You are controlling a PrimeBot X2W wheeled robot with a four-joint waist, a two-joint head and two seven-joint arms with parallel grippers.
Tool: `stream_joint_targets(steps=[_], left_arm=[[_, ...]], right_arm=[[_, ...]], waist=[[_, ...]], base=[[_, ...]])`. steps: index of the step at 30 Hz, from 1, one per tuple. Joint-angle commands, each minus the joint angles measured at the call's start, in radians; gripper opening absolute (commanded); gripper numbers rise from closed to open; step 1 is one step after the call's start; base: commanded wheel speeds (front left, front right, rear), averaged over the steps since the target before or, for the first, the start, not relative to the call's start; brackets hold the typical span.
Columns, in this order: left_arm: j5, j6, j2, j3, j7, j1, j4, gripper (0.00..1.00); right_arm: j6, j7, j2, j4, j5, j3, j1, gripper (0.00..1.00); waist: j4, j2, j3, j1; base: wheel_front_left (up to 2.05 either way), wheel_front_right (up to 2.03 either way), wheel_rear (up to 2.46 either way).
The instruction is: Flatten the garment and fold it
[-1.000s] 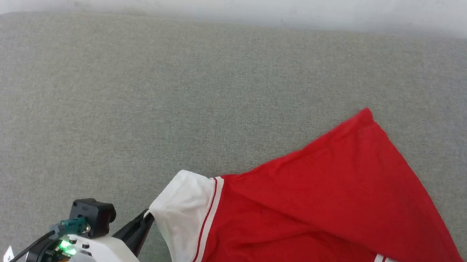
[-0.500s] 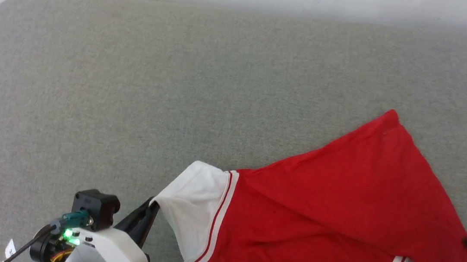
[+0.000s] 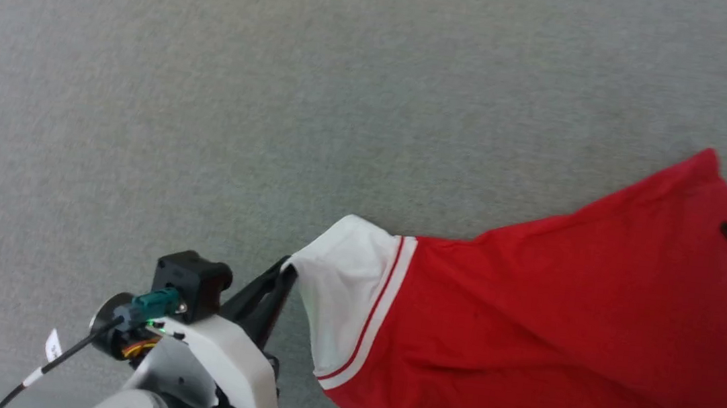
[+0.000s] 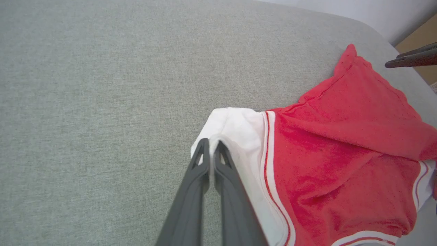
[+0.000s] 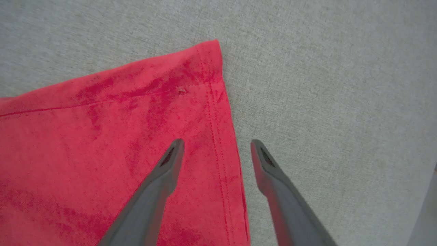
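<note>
On the grey woven desk (image 3: 211,113), the left claw (image 4: 211,145) pinched the white sleeve of the creased red jersey T-shirt (image 3: 527,316), while the right claw (image 5: 216,147) gaped, seemingly empty, above its stitched hem.

Grey woven fabric surface (image 3: 281,87) spans scene, finely textured, 1 rounded corner far off. Pale wall (image 4: 341,7) beyond corner; tan patch (image 4: 426,34) beside it.

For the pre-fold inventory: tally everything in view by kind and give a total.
Clothing: 1, the garment, red with white sleeves
Claws: 2, the left claw shut on the garment, the right claw open over it
Surfaces: 1, the grey padded surface
Total: 4
</note>
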Motion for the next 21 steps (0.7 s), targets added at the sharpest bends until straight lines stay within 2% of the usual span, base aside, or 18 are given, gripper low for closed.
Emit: stream_joint_targets(steps=[1, 6, 10, 13, 14, 15, 16, 18, 21], left_arm=[[0.008, -0.009, -0.008, -0.004, -0.005, -0.017, 0.003, 0.0], [0.011, -0.026, -0.037, -0.019, -0.016, -0.045, 0.024, 0.0], [0.009, -0.035, -0.051, -0.026, -0.026, -0.053, 0.044, 0.0], [0.006, -0.04, -0.056, -0.029, -0.03, -0.056, 0.055, 0.0], [0.005, -0.041, -0.057, -0.029, -0.03, -0.056, 0.058, 0.0], [0.004, -0.042, -0.058, -0.029, -0.031, -0.057, 0.061, 0.0], [0.004, -0.043, -0.058, -0.03, -0.032, -0.057, 0.065, 0.0], [0.003, -0.045, -0.06, -0.033, -0.034, -0.058, 0.07, 0.0], [0.001, -0.048, -0.06, -0.035, -0.037, -0.054, 0.078, 0.0]], right_arm=[[-0.002, -0.006, -0.007, 0.018, -0.008, 0.006, -0.023, 1.0], [-0.002, -0.054, -0.038, 0.145, -0.037, 0.054, -0.093, 1.0], [-0.002, -0.1, -0.044, 0.228, -0.04, 0.09, -0.095, 1.0], [-0.002, -0.096, -0.044, 0.281, -0.023, 0.116, -0.08, 1.0], [-0.002, -0.084, -0.046, 0.294, -0.013, 0.13, -0.074, 0.5], [-0.002, -0.077, -0.05, 0.301, -0.003, 0.149, -0.068, 0.06], [-0.002, -0.071, -0.056, 0.308, 0.006, 0.163, -0.064, 0.0], [-0.002, -0.082, -0.07, 0.308, 0.019, 0.188, -0.065, 0.0], [-0.002, -0.162, -0.079, 0.306, 0.03, 0.202, -0.09, 0.0]], waist=[[0.073, 0.0, 0.074, -0.0004], [0.115, 0.0, 0.107, -0.0004], [0.131, 0.0, 0.116, -0.0004], [0.134, 0.0, 0.117, -0.0004], [0.134, 0.0, 0.115, -0.0004], [0.133, 0.0, 0.114, -0.0004], [0.131, 0.0, 0.112, -0.0004], [0.124, 0.0, 0.107, -0.0004], [0.108, 0.0, 0.09, -0.0004]], base=[[0.0, 0.0, 0.0], [0.0, 0.0, 0.0], [0.0, 0.0, 0.0], [0.0, 0.0, 0.0], [0.0, 0.0, 0.0], [0.0, 0.0, 0.0], [0.0, 0.0, 0.0], [0.0, 0.0, 0.0], [0.0, 0.0, 0.0]])
